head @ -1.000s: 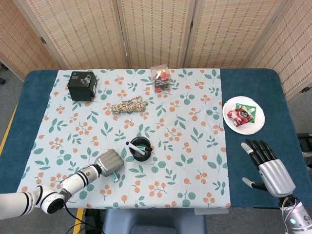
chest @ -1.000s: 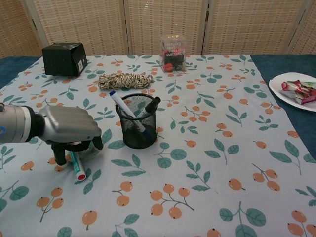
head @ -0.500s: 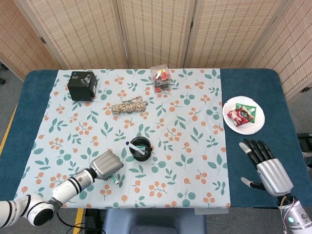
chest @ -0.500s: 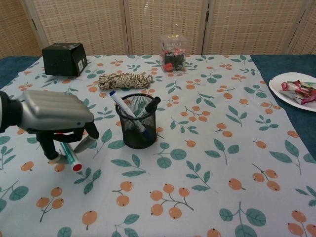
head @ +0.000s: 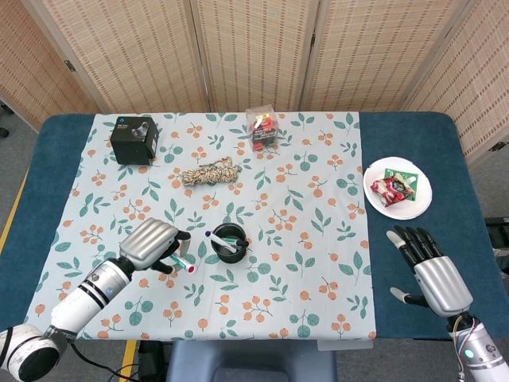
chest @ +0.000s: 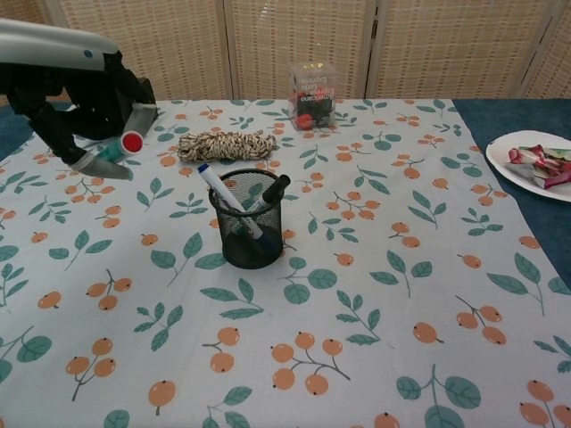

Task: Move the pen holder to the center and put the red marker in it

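The black mesh pen holder (head: 228, 243) (chest: 250, 229) stands on the floral cloth near the table's middle, with a blue-capped white marker and a black marker in it. My left hand (head: 149, 244) (chest: 76, 89) is raised off the cloth to the left of the holder. It grips the red marker (head: 184, 262) (chest: 123, 145), whose red tail end points toward the holder. My right hand (head: 427, 270) hovers over the blue table at the front right, fingers spread and holding nothing.
A coil of rope (head: 208, 173) (chest: 226, 144), a black box (head: 132, 139) and a clear box of red items (head: 262, 128) (chest: 312, 94) lie behind the holder. A white plate (head: 374, 185) with a snack packet sits at the right.
My left hand has lifted the red marker off the cloth and carried it up, the arm swinging left. The right hand has barely shifted.
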`<action>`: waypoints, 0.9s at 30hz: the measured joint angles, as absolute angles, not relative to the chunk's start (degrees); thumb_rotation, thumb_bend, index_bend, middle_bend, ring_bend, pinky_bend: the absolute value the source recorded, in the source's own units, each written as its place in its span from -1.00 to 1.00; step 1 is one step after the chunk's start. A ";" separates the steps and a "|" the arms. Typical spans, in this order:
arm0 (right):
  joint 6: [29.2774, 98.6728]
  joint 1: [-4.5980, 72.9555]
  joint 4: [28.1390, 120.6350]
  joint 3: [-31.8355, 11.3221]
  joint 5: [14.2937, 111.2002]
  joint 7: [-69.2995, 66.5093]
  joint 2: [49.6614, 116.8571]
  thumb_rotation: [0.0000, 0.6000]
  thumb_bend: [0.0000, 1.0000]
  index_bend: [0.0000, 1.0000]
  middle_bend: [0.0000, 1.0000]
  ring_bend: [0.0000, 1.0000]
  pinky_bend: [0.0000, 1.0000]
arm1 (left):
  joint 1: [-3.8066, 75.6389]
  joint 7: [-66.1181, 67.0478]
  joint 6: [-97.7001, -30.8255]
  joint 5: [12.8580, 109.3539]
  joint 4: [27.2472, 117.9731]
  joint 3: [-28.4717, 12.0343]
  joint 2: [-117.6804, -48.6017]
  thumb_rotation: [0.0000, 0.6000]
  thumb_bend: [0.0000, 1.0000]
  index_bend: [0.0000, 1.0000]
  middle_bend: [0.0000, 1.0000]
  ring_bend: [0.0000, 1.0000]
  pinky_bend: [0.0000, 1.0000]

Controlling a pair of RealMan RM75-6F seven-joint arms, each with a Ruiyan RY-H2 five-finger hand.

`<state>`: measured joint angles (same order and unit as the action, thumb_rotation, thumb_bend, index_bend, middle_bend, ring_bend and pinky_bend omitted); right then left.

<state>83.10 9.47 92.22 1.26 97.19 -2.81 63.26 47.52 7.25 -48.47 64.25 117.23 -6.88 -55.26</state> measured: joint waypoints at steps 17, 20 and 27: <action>82.05 10.45 91.24 0.83 96.57 -5.26 62.93 1.00 -0.79 -1.00 -1.00 -1.00 -1.00 | 53.06 -7.60 -44.29 52.48 110.23 -16.47 -67.64 1.00 -0.29 0.44 0.89 0.78 0.80; 81.67 10.65 91.14 0.78 96.38 -5.08 63.05 1.00 -0.79 -1.00 -1.00 -1.00 -1.00 | 54.26 -7.80 -44.68 50.34 107.88 -17.44 -69.98 1.00 -0.28 0.44 0.89 0.78 0.80; 81.31 10.99 90.82 0.40 95.62 -6.23 62.84 1.00 -0.79 -1.00 -1.00 -1.00 -1.00 | 56.87 -6.99 -45.88 44.99 104.24 -18.71 -75.20 1.00 -0.28 0.44 0.89 0.78 0.80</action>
